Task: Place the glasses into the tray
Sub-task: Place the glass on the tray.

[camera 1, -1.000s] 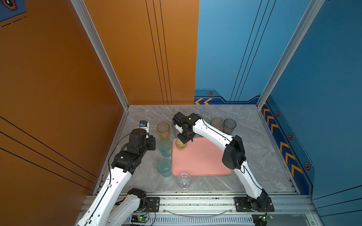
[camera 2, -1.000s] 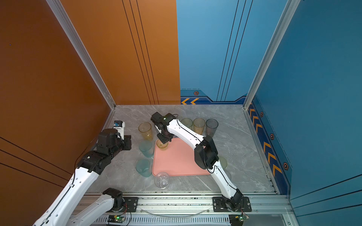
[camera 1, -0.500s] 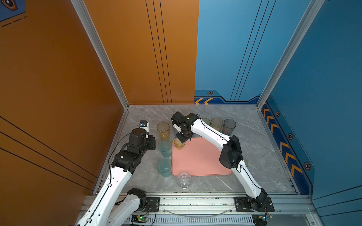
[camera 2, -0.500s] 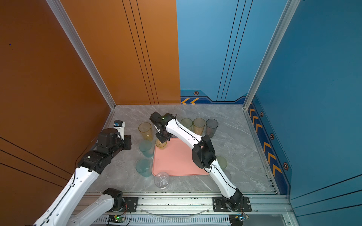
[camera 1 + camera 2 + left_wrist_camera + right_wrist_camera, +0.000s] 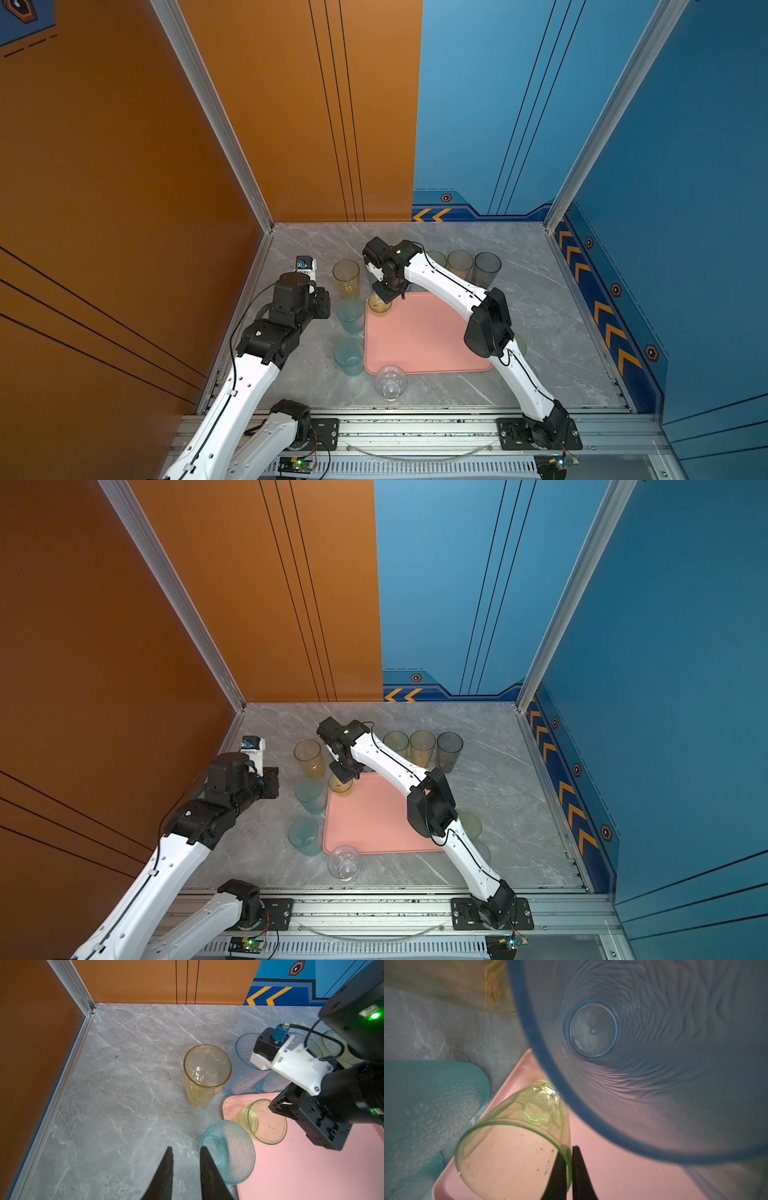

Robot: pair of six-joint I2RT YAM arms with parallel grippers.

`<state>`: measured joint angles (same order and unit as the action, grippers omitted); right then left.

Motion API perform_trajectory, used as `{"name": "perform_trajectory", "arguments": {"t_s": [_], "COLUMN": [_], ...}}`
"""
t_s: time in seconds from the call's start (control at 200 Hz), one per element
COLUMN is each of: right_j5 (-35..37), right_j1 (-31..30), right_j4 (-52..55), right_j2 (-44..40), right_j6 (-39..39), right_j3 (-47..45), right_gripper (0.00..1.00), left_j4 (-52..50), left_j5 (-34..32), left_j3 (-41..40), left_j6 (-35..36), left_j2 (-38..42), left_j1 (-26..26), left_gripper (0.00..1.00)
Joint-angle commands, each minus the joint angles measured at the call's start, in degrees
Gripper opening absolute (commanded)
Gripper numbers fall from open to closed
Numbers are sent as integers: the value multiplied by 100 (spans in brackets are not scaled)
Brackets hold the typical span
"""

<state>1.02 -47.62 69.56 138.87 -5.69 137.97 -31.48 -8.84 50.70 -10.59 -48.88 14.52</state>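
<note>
Short green glass (image 5: 264, 1122): rim pinched by right claw (image 5: 569, 1152), at tray's (image 5: 428, 332) far-left corner, likely leaving room; left claw (image 5: 185, 1149) apart, empty

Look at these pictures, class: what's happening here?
The right gripper pinches the rim of a short green glass, tilted at a far corner of the pink tray. The left gripper hangs open and empty beside a teal glass. The tall yellow glass and the others sit on the table outside the tray.
</note>
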Motion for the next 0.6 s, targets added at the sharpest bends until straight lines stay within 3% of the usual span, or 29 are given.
{"name": "perform_trajectory", "arguments": {"t_s": [0.0,0.17,0.591], "right_j5": [-122,-148,-108], "right_j1": [-10,-11,-20], "right_j4": [145,167,185], "right_j2": [182,211,185], "right_j6": [105,105,108], "right_j3": [210,216,214], "right_gripper": [7,8,20], "left_j4": [28,29,28], "left_j5": [121,143,185], "left_j3": [84,90,90], "left_j6": [-55,-50,-49], "left_j2": [-1,-6,-4], "left_j1": [-73,-81,-108], "left_gripper": [24,24,24]}}
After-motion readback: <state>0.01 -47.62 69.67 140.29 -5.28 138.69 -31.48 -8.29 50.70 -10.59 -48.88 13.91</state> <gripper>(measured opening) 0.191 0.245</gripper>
